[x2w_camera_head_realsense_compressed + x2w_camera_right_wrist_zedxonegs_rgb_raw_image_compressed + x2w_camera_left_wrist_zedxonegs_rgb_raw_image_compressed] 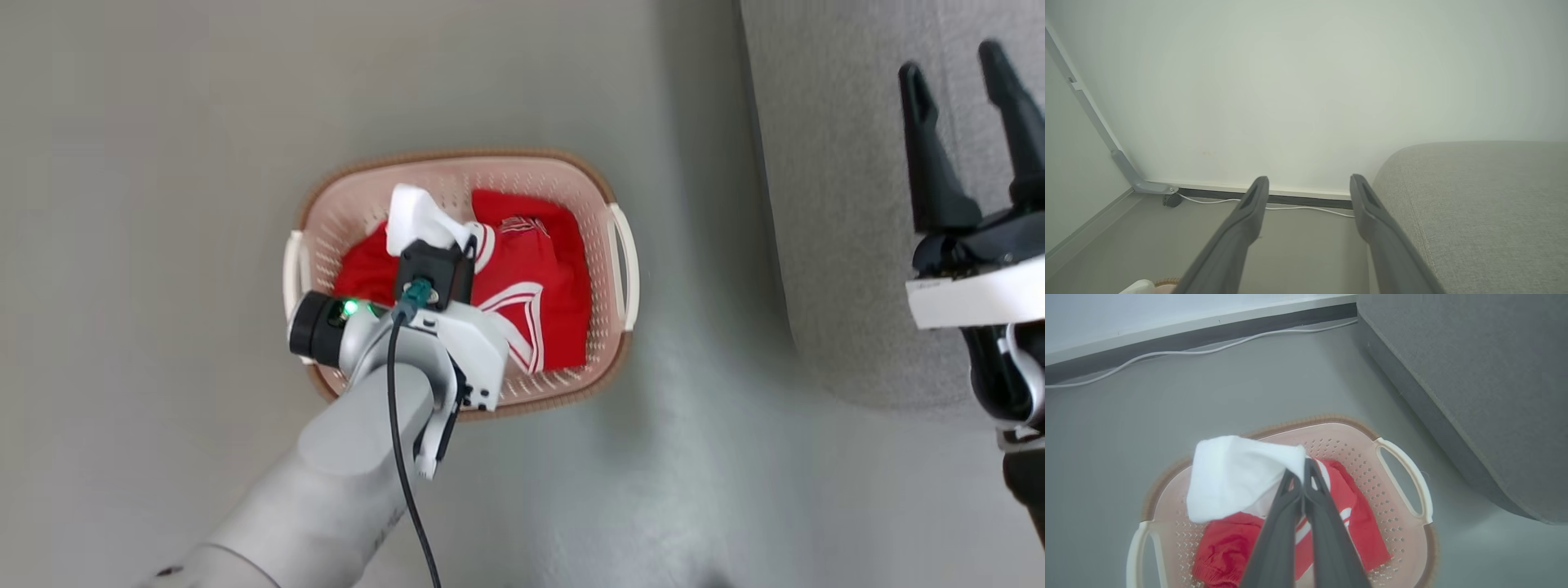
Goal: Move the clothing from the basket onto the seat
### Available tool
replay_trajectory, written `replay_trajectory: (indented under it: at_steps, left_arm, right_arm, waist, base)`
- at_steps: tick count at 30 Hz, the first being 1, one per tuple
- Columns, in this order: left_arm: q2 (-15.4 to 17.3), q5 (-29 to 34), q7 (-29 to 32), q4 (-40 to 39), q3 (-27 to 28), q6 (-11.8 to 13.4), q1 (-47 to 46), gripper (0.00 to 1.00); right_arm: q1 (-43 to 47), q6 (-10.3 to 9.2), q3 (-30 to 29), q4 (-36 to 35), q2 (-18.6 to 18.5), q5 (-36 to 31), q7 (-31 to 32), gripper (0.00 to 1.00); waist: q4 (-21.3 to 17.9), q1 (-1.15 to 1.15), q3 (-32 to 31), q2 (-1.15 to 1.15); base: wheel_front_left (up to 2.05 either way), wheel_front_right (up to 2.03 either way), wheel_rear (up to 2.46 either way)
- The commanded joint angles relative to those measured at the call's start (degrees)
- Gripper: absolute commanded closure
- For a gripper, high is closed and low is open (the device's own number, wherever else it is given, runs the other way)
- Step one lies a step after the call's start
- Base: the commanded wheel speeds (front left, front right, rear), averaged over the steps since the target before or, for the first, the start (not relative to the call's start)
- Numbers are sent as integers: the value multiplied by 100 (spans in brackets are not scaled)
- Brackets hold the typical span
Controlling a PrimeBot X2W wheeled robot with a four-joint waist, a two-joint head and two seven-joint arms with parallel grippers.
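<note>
Item 1, left gripper (1303, 467): I am holding it over the basket, reaching down into it. Its two dark fingers are pressing together at the tips and pinching a white part (1237, 473) of the clothing, which is rising above the red pile.

Item 2, right gripper (951, 65): I am keeping it off to the right, over the seat. Its fingers are standing wide apart with nothing between them. In its own wrist view the right gripper (1309, 179) is pointing towards the wall (1306, 81).

Item 3, clothing (539, 286): red garments with white stripes are lying bunched inside the basket. The white part (416, 216) is showing just above my left wrist in the head view.

Item 4, basket (457, 155): it is sitting on the grey floor (163, 245), cream with perforated sides, a brown rim and a white handle (624, 269) at each end. It is standing near the seat but apart from it.

Item 5, seat (841, 204): grey woven upholstery with a stitched seam is lying to the right of the basket. No clothing is resting on the part I am seeing.

Item 6, white cable (1208, 351): it is running along the floor by the dark skirting (1208, 337).
</note>
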Motion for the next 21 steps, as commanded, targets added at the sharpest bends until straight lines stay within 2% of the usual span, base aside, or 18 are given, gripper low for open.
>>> replay_trajectory:
  at_steps: [1,10,21]
  left_arm:
    - [23,138,-76,-170,196,-66,169,100]
    - [23,662,-76,-574,752,-343,751,100]
    - [23,1151,-76,-921,1034,-780,990,100]
  right_arm:
    - [281,41,67,-62,-55,-65,-34,0]
    - [755,41,-36,213,127,-286,-34,0]
    - [1235,41,-130,586,386,-536,-34,0]
  waist:
    - [150,0,-379,0]
    - [347,0,-1244,0]
    - [541,0,-2073,0]
  base:
    - [0,0,0]
    - [0,0,0]
    - [0,0,0]
